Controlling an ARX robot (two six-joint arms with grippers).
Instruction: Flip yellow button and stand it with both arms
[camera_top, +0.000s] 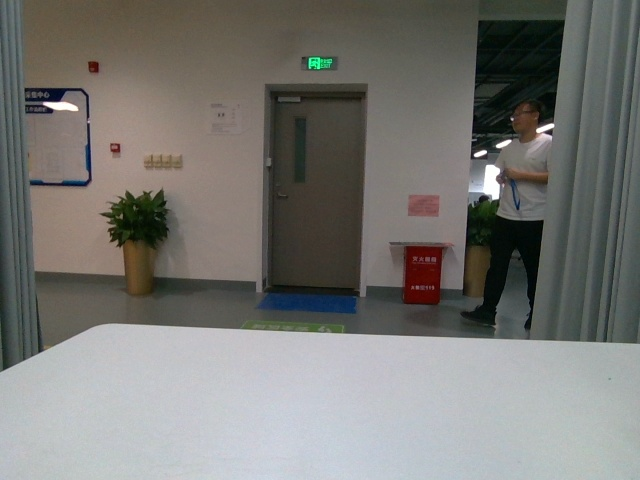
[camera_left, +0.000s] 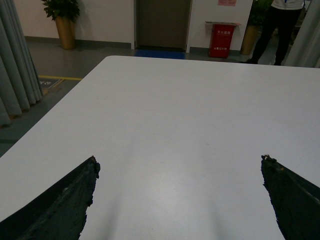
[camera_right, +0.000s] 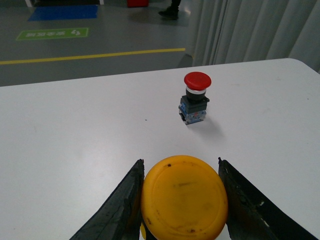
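Right end effector (camera_right: 179, 162) clamps the yellow button (camera_right: 184, 197) by its cap. Left end effector (camera_left: 180, 161): jaws wide apart over the table (camera_left: 175, 100). A red button (camera_right: 195, 102) stands upright farther away.

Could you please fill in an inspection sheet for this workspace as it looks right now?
Surface: white table, plain top.
Job's things: yellow button, cap held between the right arm's fingers.
Clutter: red push-button, standing upright on the table beyond the yellow one.
End effectors: left end effector open wide, nothing between; right end effector shut on the yellow button.
Cables: nothing seen.
Surroundings: grey door, potted plant, red bin, standing person, curtains.
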